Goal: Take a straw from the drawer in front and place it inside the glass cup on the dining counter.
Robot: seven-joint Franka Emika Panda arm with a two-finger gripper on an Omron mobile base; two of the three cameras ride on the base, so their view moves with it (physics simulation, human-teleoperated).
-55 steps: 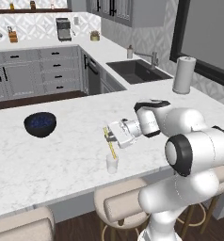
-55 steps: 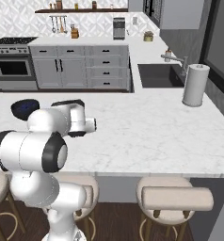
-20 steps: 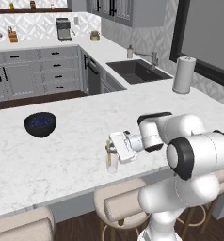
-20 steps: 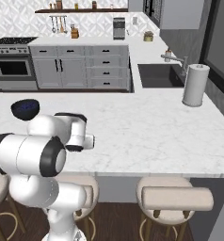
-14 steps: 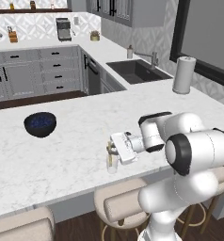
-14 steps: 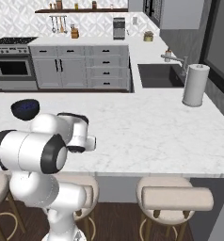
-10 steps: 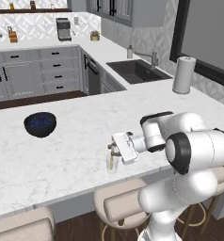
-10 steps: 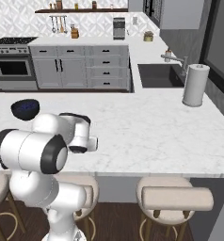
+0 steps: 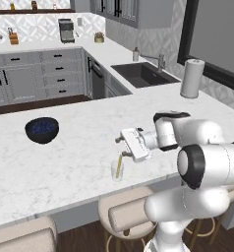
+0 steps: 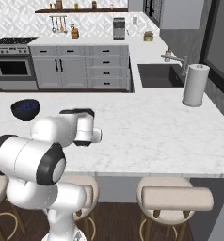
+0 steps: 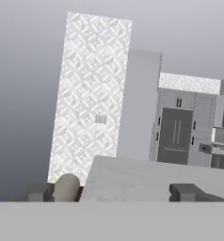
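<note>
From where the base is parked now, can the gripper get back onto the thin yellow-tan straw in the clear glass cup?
Probably yes. The gripper hangs open just above the glass cup, apart from it, and the straw leans inside with its top near the fingers. Nothing stands between them on the white marble dining counter.

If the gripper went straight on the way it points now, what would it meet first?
Probably nothing near: the gripper points roughly level above the counter, toward a far patterned wall.

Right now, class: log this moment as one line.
gripper: open, above cup | straw: inside glass cup | cup: on dining counter
</note>
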